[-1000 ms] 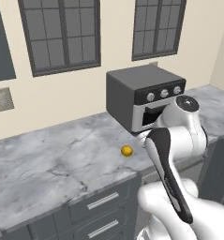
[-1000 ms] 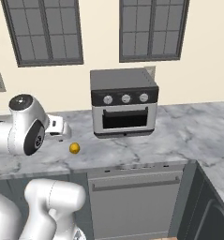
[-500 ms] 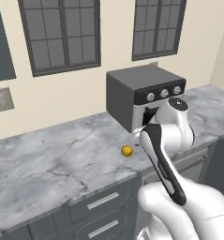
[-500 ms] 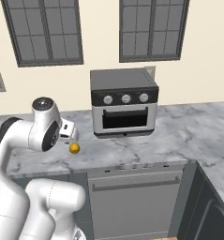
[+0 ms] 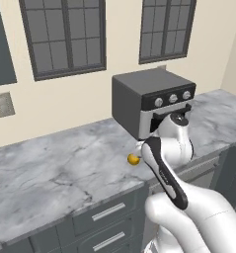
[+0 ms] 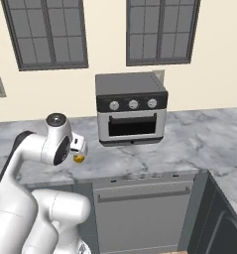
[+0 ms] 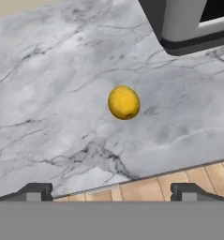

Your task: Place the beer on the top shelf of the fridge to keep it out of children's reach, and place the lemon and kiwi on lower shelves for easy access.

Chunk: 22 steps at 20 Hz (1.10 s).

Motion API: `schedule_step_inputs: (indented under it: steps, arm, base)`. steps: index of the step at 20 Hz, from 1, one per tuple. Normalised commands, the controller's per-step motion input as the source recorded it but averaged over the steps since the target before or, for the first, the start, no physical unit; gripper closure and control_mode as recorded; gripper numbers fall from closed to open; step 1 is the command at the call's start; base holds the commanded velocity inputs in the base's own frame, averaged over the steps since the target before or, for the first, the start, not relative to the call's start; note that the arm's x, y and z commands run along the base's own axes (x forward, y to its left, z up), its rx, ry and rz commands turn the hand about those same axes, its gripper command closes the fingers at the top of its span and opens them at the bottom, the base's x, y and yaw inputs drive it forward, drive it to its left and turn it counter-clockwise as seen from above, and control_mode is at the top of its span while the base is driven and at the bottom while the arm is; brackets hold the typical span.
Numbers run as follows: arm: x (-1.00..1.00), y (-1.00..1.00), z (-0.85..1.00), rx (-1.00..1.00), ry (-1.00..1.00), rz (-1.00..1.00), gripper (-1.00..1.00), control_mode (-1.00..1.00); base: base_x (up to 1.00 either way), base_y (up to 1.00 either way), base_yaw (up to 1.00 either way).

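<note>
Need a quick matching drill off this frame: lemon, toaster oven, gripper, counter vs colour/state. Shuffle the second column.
Things:
1. lemon
2. toaster oven
3. gripper
4. counter

States:
A. grey marbled, carries the fruit and the appliance
B. open, above the fruit, holding nothing
C. yellow-orange, lying free near the front edge
D. dark grey box with three knobs, against the wall

Pairs: 1-C, 2-D, 3-B, 4-A

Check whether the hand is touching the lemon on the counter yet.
Apart. In the hand view the lemon lies on the marble counter well ahead of the open hand, with bare counter between it and both fingertips.
</note>
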Motion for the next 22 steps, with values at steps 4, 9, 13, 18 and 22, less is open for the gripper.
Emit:
schedule_step_inputs:
  steps: [4, 9, 13, 18, 22]
  arm:
    - [0.27, 0.11, -0.38, 0.0, 0.0, 0.0, -1.0, -1.0]
    - [0.23, 0.1, -0.08, 0.0, 0.0, 0.0, -1.0, -1.0]
    - [0.28, 0.06, -0.01, 0.0, 0.0, 0.0, -1.0, -1.0]
    - [0.28, 0.01, -0.12, 0.0, 0.0, 0.0, -1.0, -1.0]
    - [0.29, 0.0, -0.18, 0.0, 0.0, 0.0, -1.0, -1.0]
  base:
    - [0.0, 0.0, 0.0]
    - [0.0, 0.0, 0.0]
    - [0.0, 0.0, 0.0]
    - [0.0, 0.0, 0.0]
    - [0.0, 0.0, 0.0]
